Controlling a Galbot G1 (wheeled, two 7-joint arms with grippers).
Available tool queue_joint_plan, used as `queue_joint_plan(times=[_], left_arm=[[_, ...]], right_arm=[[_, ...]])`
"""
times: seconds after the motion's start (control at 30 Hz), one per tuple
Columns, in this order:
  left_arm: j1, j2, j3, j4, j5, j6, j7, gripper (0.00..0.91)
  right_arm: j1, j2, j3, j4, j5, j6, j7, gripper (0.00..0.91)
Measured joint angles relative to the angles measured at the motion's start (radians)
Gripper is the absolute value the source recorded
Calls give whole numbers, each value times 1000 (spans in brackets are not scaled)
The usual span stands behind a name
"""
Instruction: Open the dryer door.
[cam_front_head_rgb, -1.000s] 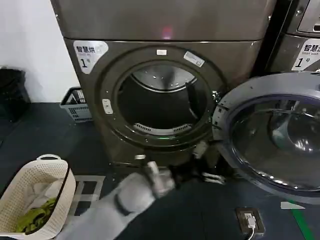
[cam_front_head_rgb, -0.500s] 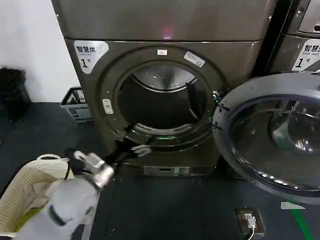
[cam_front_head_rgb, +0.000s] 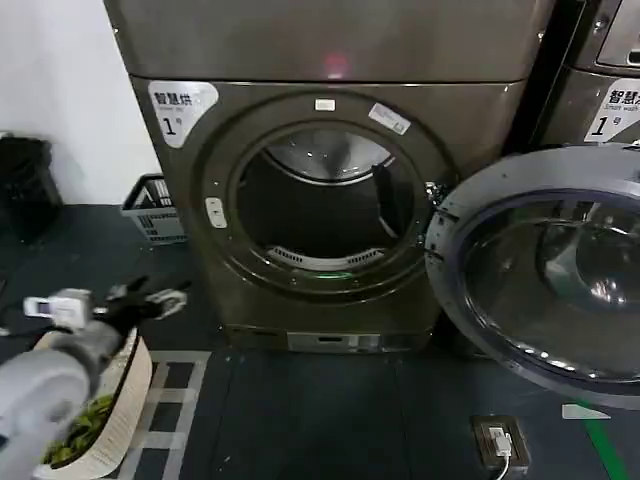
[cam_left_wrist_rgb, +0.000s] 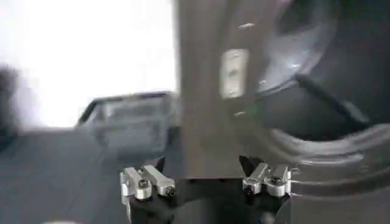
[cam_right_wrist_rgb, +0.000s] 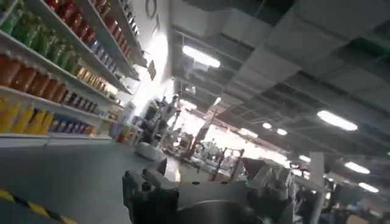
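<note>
One arm is at work for me: my left gripper (cam_front_head_rgb: 150, 297) hangs low in front of the dryer's (cam_front_head_rgb: 330, 200) left lower corner, fingers spread apart with nothing between them. From its wrist camera I see both fingertips (cam_left_wrist_rgb: 149, 180) parted, with the dryer's front panel just beyond them and a grey basket (cam_left_wrist_rgb: 131, 122) farther off to one side. Well off to the right of that gripper, the dryer door (cam_front_head_rgb: 545, 270) stands swung wide on its hinge, chrome ring and dark glass facing me, leaving the drum opening (cam_front_head_rgb: 322, 200) bare. A cream laundry basket (cam_front_head_rgb: 105, 415) sits directly under my left arm. I cannot tell how my right gripper (cam_right_wrist_rgb: 207, 189) stands; it points away toward store shelves (cam_right_wrist_rgb: 55, 67).
</note>
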Motion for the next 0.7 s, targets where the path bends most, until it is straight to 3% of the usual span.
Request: queue_joint_plan(times=[0.13,0.27,0.37,0.53,0.7], left_arm=[[42,22,-126,5,-203,107,-143,907],[77,51,-207,22,-403,109,-320,907],[104,76,-257,33,-555,109,-424,907],[139,118,-341,52,-855,109,-635,907],[152,139,-414,85,-1119,108,-785,907]], right_arm=[[0,-11,-4,-5,35,1,-14,907],[0,-17,-11,-9,79,11,-27,907],[4,-13,-16,-8,117,60,-44,907],[7,-5,-28,-8,127,101,-56,907],[6,-4,-30,-14,127,115,-60,907]])
